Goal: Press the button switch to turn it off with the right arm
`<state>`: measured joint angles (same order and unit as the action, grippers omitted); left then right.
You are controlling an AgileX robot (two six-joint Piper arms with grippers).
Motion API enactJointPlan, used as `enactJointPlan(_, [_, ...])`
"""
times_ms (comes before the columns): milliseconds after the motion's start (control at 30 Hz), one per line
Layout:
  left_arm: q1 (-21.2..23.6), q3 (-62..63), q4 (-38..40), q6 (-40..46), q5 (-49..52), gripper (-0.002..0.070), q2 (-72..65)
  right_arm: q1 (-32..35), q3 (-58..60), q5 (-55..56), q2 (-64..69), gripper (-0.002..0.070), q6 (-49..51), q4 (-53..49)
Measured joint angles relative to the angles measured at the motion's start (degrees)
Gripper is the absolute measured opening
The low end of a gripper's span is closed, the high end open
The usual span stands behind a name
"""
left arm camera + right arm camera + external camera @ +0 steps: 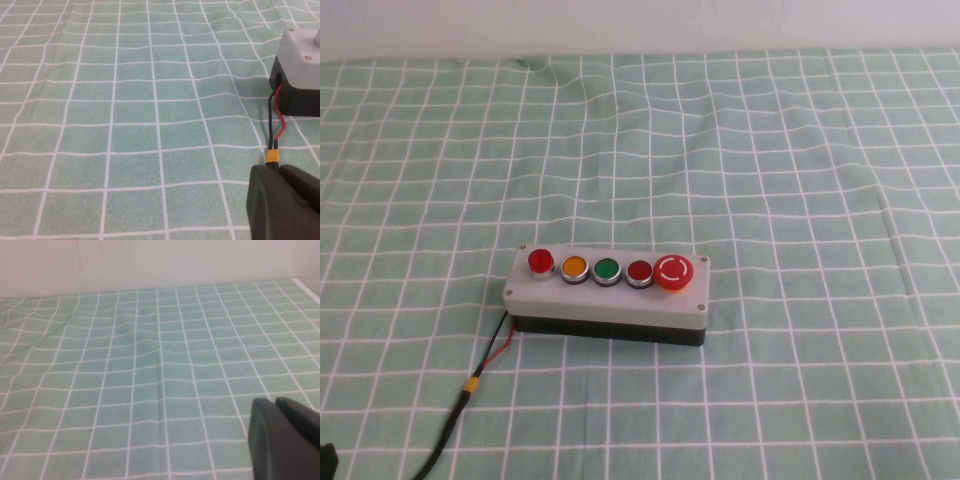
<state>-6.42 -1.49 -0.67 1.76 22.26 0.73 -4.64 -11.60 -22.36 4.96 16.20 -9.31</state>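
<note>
**Both grippers clear of the switch box**

We see the button switch point(541, 262) at the left end of the grey box point(607, 297), untouched. Our left gripper point(280, 200) hovers over the cloth point(770, 150), its jaws pressed together, just short of the box's wires point(274, 131). Our right gripper point(282, 437), jaws likewise closed, holds nothing.

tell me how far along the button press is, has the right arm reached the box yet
Nothing looks done yet. The small bright-red raised button with a silver ring sits untouched at the left end of the grey five-button box, with no arm near it in the high view. The right gripper is only over bare green checked cloth; the left gripper sits beside the box's red and black wires. Reaching and pressing both remain.
</note>
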Motion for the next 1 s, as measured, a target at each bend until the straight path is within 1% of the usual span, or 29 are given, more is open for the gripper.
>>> enactJointPlan(167, [0.0, 0.0, 0.0, 0.0, 0.0, -0.0004, 0.0, 1.1, 6.5, 0.1, -4.7, -0.0016, 0.0, 0.0])
enactJointPlan(400, [0.0, 0.0, 0.0, 0.0, 0.0, -0.0004, 0.0, 1.1, 12.7, 0.3, -5.4, -0.0016, 0.0, 0.0])
enactJointPlan(1000, [0.0, 0.0, 0.0, 0.0, 0.0, -0.0004, 0.0, 1.1, 13.1, 1.9, -5.4, -0.0016, -0.1, 0.3])
